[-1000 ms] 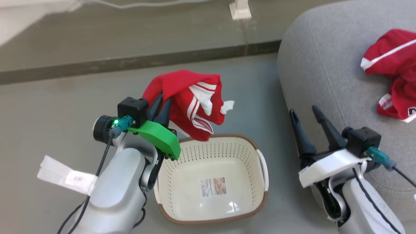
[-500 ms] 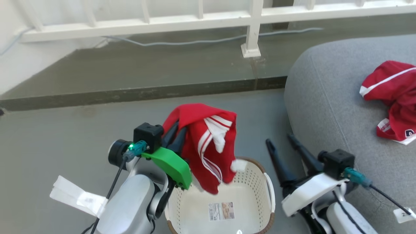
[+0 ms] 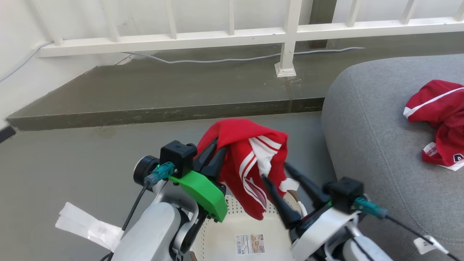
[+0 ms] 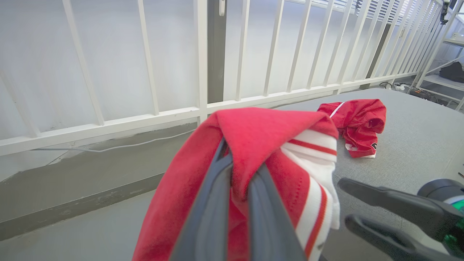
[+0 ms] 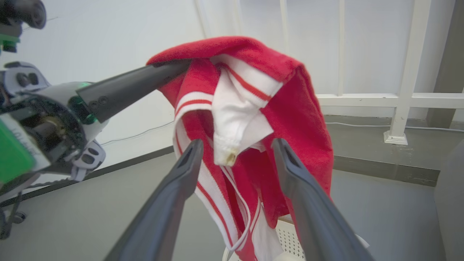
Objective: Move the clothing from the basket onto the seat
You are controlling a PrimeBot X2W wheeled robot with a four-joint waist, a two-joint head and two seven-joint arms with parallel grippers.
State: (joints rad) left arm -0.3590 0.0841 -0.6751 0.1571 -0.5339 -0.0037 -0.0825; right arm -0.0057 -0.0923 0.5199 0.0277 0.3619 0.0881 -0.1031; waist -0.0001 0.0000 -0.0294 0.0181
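Left gripper [image 3: 214,156]: clamped on the red garment [image 3: 250,159], held above the basket [image 3: 232,224]. Long axis vertical; fold uppermost, loose ends pointing down. Bright red, white stripes and trim. The basket's floor label [image 3: 250,243] is unreadable. Right gripper [image 3: 274,171]: jaws wide, just beside the hanging fabric. A second garment [image 3: 438,119] lies crumpled on the grey seat [image 3: 377,145].

Hanging clothing [image 3: 239,145] partly hides the basket [image 3: 237,211], cut off below.
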